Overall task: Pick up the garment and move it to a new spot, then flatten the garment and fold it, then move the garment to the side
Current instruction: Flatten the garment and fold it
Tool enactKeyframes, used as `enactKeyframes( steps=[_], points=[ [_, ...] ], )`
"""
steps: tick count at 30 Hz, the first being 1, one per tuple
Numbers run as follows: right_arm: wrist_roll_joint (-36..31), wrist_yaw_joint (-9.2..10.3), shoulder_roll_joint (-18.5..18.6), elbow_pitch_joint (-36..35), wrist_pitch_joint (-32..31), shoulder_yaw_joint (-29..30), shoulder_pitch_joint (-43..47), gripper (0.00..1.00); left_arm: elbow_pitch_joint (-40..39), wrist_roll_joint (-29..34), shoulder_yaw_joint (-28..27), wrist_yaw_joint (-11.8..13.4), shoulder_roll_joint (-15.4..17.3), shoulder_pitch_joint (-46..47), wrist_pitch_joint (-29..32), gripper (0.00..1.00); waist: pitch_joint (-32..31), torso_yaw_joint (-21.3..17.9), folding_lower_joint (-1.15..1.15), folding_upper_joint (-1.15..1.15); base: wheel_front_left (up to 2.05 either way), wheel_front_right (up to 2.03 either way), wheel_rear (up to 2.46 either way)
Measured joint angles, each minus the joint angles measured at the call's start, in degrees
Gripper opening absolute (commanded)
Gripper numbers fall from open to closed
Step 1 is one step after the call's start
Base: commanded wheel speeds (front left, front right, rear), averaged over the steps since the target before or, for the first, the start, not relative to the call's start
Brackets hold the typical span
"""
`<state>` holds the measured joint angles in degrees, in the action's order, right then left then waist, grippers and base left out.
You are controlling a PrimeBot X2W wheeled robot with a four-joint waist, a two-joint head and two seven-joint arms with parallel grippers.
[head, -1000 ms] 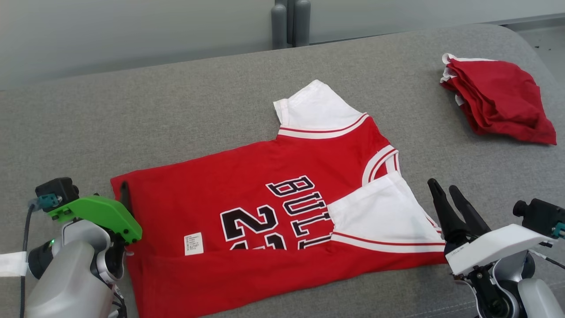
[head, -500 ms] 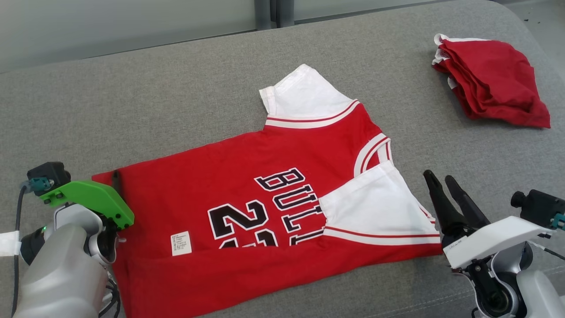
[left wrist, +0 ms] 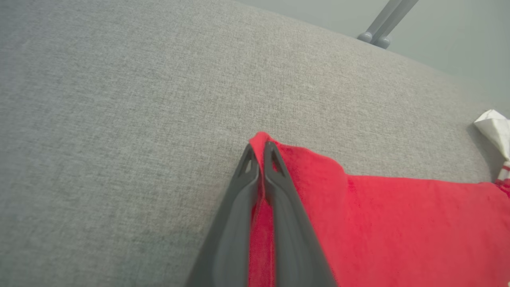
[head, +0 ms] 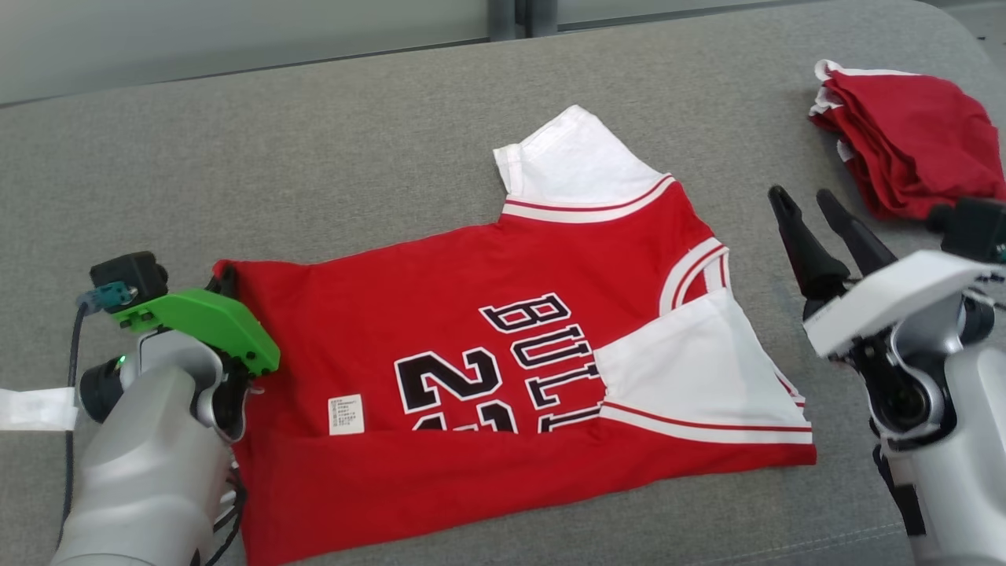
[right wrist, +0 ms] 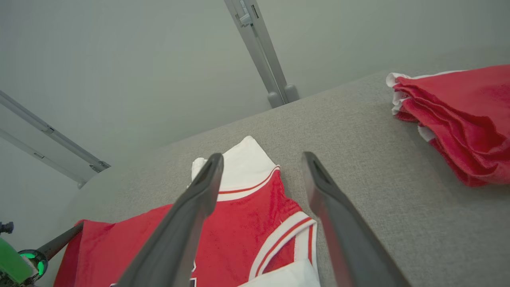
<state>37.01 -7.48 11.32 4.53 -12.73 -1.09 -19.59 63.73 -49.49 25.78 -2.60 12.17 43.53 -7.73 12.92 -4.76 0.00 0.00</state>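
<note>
Garment: we see the jersey (head: 487, 314), red with white sleeves, spread in the middle of the grey fabric desk (head: 314, 157), its near edge folded up over the black print.
Left hand: our left hand (left wrist: 259, 151) has its 2 fingers pressed together, pinching the jersey's far left corner, and the cloth bunches up between them.
Right hand: our right hand (head: 802, 200) is just right of the jersey's neck opening, apart from the cloth, with its 2 fingers spread and nothing between them.
Far right: a folded red pile (head: 919, 141) lies well apart from the jersey.
</note>
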Motion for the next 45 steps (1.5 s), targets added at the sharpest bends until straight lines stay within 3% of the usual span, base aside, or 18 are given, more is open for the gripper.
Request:
enactKeyframes(
  steps=[7,16,25,40,41,42,43,45],
  points=[
    [-3.25,0.00,0.48,10.04,-5.99,-0.80,-12.25,1.00,-0.89,2.03,2.60,-1.79,-3.58,1.21,-2.75,0.00,0.75,3.94,0.00,0.00,0.00,0.00,0.00],
    [-8.09,0.00,3.98,28.71,-11.17,-2.96,-29.02,1.00,-3.49,3.71,5.63,-2.49,-7.84,3.83,-5.47,0.00,3.19,11.15,0.00,0.00,0.00,0.00,0.00],
    [-13.76,0.00,6.11,43.30,-8.57,-4.52,-37.96,1.00,-7.98,3.85,7.68,-2.44,-9.17,5.71,-6.83,0.00,8.91,16.01,0.01,0.00,0.00,0.00,0.00],
    [-16.59,0.00,7.23,55.87,-8.02,-10.06,-47.30,1.00,-13.80,1.54,11.57,-0.37,-9.26,6.37,-7.22,0.00,14.83,21.08,0.00,0.00,0.00,0.00,0.00],
    [-16.68,0.00,7.22,56.33,-8.10,-10.40,-47.70,0.80,-13.78,1.45,11.62,-0.33,-9.26,6.37,-7.22,0.00,14.90,21.07,0.00,0.00,0.00,0.00,0.00],
    [-16.85,0.00,7.22,56.69,-8.02,-10.74,-47.87,0.49,-13.73,1.45,11.69,-0.23,-9.26,6.37,-7.22,0.00,14.86,21.03,0.00,0.00,0.00,0.00,0.00],
    [-17.03,0.00,7.15,57.18,-7.93,-11.06,-47.96,0.39,-13.60,1.44,11.72,-0.09,-9.27,6.38,-7.22,0.00,14.75,20.95,0.00,0.00,0.00,0.00,0.00],
    [-16.99,0.00,6.77,57.92,-7.89,-11.62,-48.14,0.00,-13.12,1.44,11.65,-0.08,-9.28,6.41,-7.23,0.00,14.53,20.60,0.00,0.00,0.00,0.00,0.00]
  ],
)
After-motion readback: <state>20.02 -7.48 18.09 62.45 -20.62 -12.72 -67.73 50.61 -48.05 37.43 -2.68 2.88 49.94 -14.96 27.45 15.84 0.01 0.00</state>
